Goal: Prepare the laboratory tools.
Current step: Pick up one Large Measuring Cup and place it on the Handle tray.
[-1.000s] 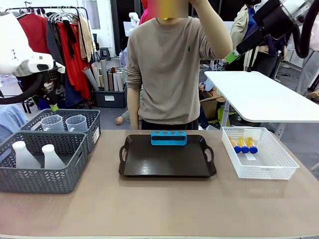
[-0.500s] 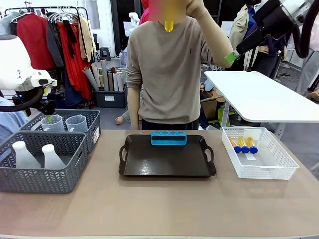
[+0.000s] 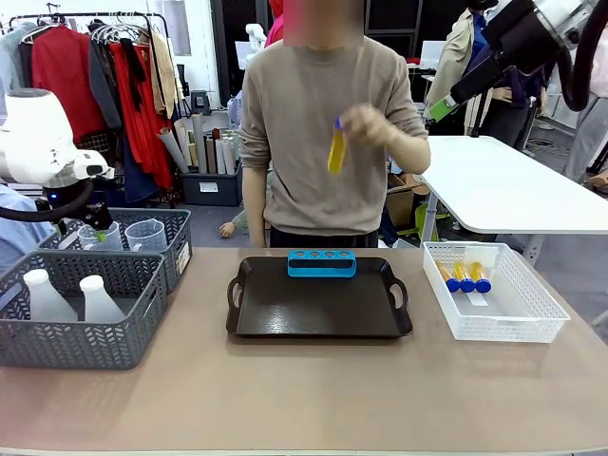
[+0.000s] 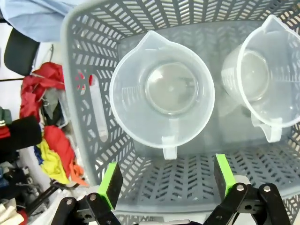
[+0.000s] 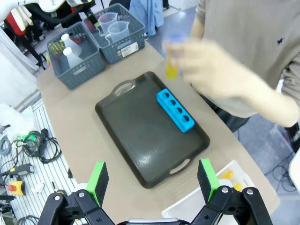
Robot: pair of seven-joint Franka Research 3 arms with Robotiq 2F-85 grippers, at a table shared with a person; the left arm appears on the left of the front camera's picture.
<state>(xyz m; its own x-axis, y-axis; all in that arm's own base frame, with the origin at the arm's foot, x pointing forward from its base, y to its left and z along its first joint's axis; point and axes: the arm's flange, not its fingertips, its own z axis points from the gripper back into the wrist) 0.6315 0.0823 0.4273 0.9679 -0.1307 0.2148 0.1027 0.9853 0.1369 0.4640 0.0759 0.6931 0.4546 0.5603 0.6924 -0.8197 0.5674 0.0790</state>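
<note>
Left hand (image 4: 167, 176) — wide open, empty — hovers over 2 beakers (image 4: 161, 93); right hand (image 5: 152, 174), also open and empty, is held high away from them.

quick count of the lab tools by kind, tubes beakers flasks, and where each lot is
tubes: 4, with 1 in the person's hand and 3 in the white basket
beakers: 2, in the far grey basket
flasks: 2, in the near grey basket
total: 8
</note>
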